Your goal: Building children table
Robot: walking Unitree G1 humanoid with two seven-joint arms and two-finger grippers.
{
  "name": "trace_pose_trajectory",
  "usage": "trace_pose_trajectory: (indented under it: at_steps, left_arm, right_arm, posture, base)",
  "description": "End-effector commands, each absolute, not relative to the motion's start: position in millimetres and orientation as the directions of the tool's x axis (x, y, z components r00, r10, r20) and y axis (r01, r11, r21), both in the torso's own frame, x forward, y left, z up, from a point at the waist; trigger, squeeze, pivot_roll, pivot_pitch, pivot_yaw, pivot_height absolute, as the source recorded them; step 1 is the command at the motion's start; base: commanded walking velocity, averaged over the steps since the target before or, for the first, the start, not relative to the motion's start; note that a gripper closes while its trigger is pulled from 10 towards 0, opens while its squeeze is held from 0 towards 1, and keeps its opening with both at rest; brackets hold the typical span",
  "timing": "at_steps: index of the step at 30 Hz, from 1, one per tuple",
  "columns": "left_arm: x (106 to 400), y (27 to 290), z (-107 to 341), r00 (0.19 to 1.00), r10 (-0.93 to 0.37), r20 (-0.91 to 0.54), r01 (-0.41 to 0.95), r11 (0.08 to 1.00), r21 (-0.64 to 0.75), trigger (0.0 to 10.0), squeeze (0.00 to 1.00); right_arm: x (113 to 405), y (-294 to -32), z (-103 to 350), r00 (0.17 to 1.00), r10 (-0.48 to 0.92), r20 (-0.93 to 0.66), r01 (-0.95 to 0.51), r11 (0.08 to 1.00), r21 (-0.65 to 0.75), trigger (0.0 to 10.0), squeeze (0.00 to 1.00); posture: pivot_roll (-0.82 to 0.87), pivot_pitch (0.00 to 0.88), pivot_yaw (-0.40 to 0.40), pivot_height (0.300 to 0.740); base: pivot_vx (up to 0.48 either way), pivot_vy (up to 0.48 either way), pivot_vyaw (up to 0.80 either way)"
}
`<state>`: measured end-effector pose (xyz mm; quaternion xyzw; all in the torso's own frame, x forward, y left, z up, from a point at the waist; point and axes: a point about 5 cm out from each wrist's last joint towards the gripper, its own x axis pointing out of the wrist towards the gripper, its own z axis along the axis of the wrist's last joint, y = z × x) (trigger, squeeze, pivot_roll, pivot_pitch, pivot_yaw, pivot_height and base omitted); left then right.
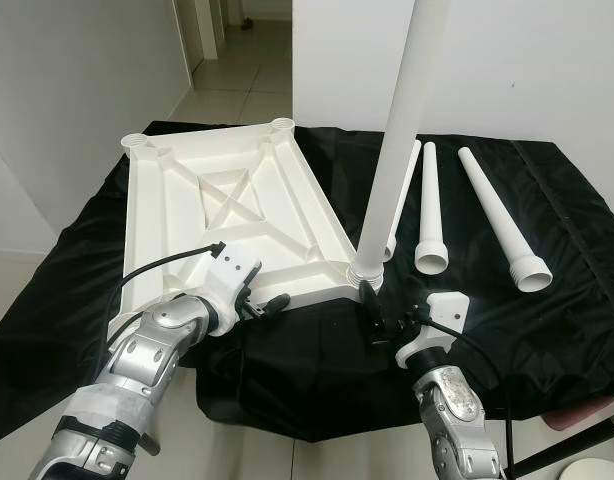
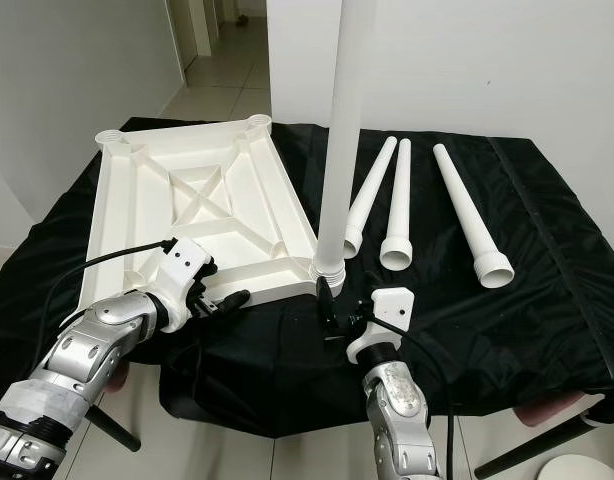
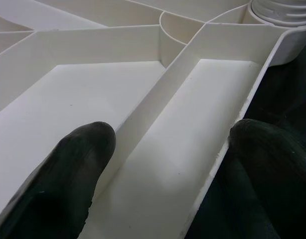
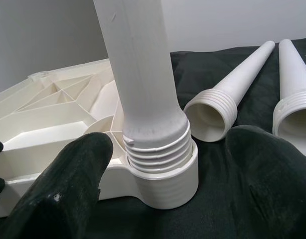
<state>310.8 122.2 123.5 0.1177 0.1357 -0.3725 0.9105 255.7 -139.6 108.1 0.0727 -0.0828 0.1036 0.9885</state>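
Note:
A white plastic tabletop lies upside down on the black cloth, ribs facing up. One white leg stands upright in its near right corner socket, its threads partly showing above the socket. Three loose legs lie on the cloth to the right. My left gripper is open at the tabletop's near rim, one finger over the inside and the other finger outside over the cloth. My right gripper is open just in front of the upright leg's base, fingers apart and not touching it.
The black cloth covers the whole work table and hangs over its near edge. A white wall rises behind, with a hallway at the back left. A pink object sits low at the right.

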Motion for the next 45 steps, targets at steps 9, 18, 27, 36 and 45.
trace_pose_trajectory:
  at_steps: [9,18,27,36,45]
  left_arm:
    - [314,136,112,0.722,-0.560,-0.407,0.650,0.751,0.119,10.0,0.00]
    - [313,138,110,0.721,-0.553,-0.418,0.644,0.757,0.108,10.0,0.00]
    - [314,143,107,0.734,-0.522,-0.434,0.612,0.785,0.092,0.0,0.00]
    - [313,141,108,0.728,-0.533,-0.431,0.626,0.774,0.100,10.0,0.00]
    - [304,132,115,0.672,-0.629,-0.390,0.698,0.715,0.050,10.0,1.00]
  right_arm:
    - [255,-139,106,0.966,0.188,0.175,-0.212,0.969,0.127,10.0,0.00]
    - [254,-139,106,0.967,0.187,0.173,-0.210,0.969,0.127,10.0,0.00]
    - [253,-139,105,0.967,0.188,0.170,-0.211,0.969,0.129,10.0,0.00]
    - [253,-139,104,0.968,0.188,0.165,-0.210,0.969,0.128,10.0,0.00]
    - [254,-139,104,0.968,0.189,0.164,-0.210,0.969,0.126,10.0,0.00]
  posture:
    - [0.01,0.011,0.032,0.740]
    - [0.01,0.014,0.031,0.740]
    - [0.01,0.019,0.028,0.740]
    - [0.01,0.020,0.028,0.740]
    - [0.01,0.023,0.027,0.740]
  base:
    - [0.000,0.000,0.00]
    - [0.000,0.000,0.00]
    - [0.000,0.000,0.00]
    - [0.000,0.000,0.00]
    - [0.000,0.000,0.00]
